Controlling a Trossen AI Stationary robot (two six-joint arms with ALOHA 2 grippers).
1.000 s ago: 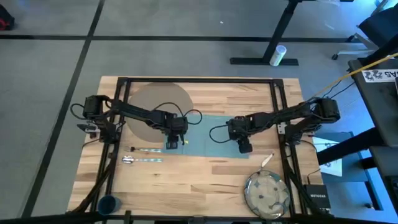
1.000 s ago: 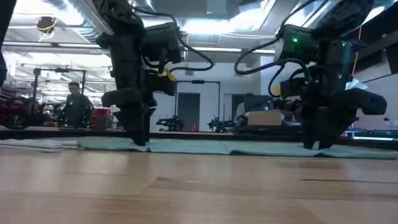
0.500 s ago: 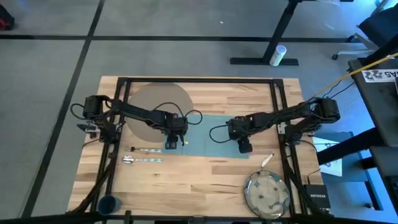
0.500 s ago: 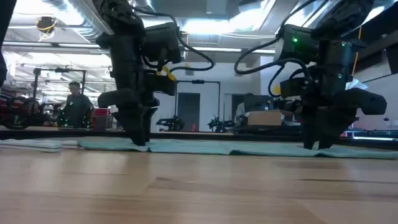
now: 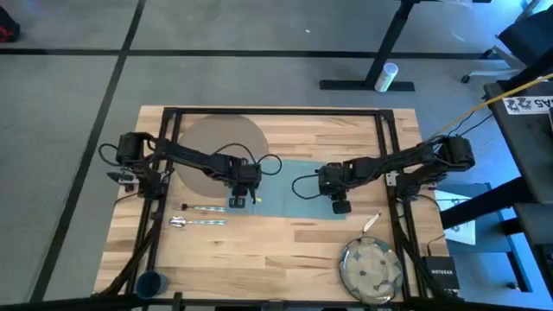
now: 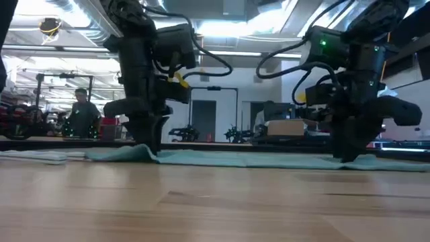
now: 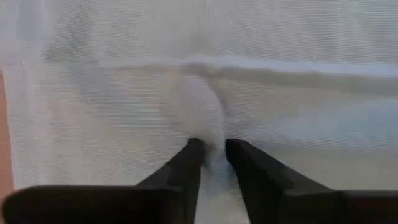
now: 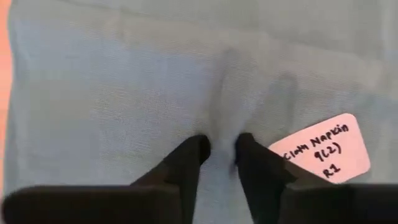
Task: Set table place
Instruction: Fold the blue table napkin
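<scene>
Both claws are pinching the teal napkin (image 5: 289,190), which is lying flat in the middle of the table (image 5: 285,250). The left claw (image 5: 236,202) is squeezing a little fold near one short end, and the right claw (image 5: 340,206) is squeezing one near the other end. The napkin's long side is running straight from claw to claw.

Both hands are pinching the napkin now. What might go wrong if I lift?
Each hand, left and right, grips only a small pucker of the napkin, so either pinch may slip. The cloth's far corner overlaps the placemat and might drag it. The fork lies nearby, where a swinging edge could brush it.
</scene>
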